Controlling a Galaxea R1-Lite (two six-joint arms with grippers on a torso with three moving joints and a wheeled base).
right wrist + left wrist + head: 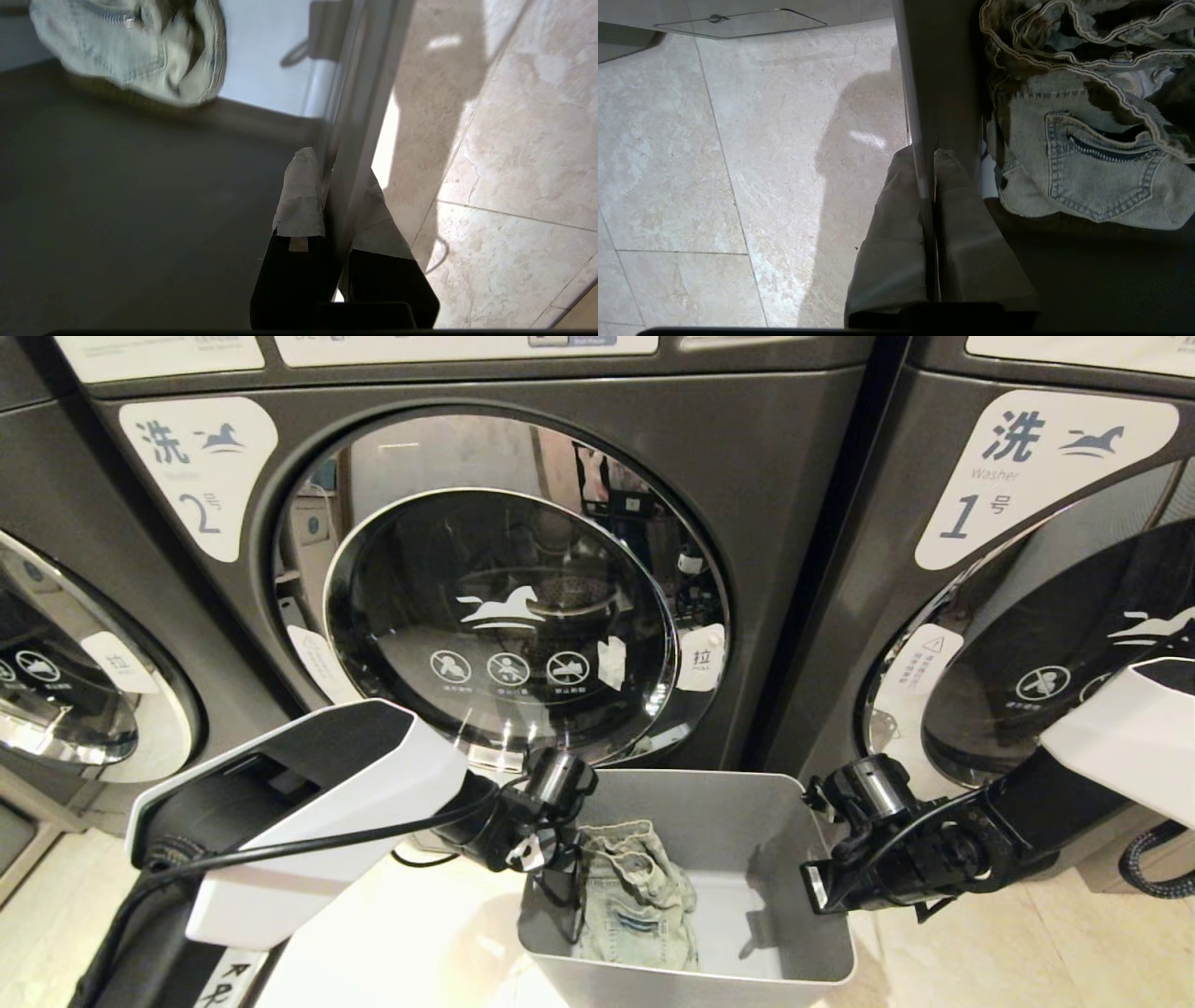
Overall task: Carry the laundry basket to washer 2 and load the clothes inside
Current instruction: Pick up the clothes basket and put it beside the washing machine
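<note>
head view: laundry basket (822, 971) sits low in front of washer 2 (504, 616), door looks shut. both arms on it, so carrying step seems about over or basket's just being set down; can't tell if it's touching the floor (691, 163).

left gripper (928, 186) is pinched onto the basket's left wall, one finger inside, one outside, wall sandwiched btwn. right gripper (336, 186) does the same on the right wall, fingers pressed tight w/ the rim btwn them.

clothes (635, 896): pale denim piece lying on the basket bottom, bunched toward the left side, so just beside the left gripper's inner finger (966, 224) and well apart from the right one. pocket w/ zip faces up in left wrist view.

next, prob: let go of both walls once basket is down, then get the washer door open, handle tab at its right edge, before grabbing the denim. left arm is nearer the garment; it'd need to spread fingers, clear the wall and drop into the bin.
</note>
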